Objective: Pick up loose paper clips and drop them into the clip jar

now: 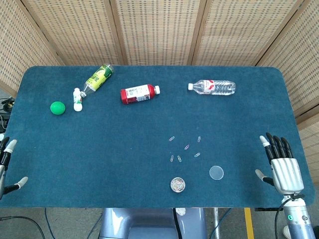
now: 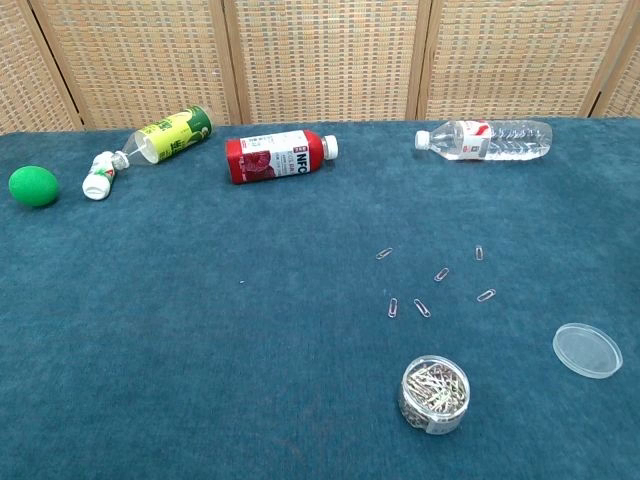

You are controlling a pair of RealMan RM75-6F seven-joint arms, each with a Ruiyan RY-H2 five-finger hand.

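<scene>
Step in hand: nothing is held yet; the first loose clip is judged still to be reached for.
Right hand: seen in the head view at the right edge of the worktop, fingers extended and slightly apart, holding nothing. It is not seen in the chest view.
Left hand: only fingertips are seen at the left edge, apart and holding nothing, well away from the clips.
Clip jar: upright and uncovered near the front edge, already part-filled with clips. Its lid lies flat to the right, apart from it.
Loose paper clips: six are scattered flat on the cloth just behind the jar, each apart from the others.
Suggested arm: the right hand is judged better placed, since the clips lie on its side.
Suggested order: the nearest clip is best taken first, so that the others are not swept aside.
Grasp: a thumb-and-fingertip pinch from above is called for; the thin wire lies flush in the nap, so a light press and slide may be needed.
Release: the clip should be let go only once it is directly over the jar mouth.
Risks: the jar may be knocked over by the wrist; the lid may be nudged.
Other things: a green ball and bottles along the far side are best left alone.
</scene>
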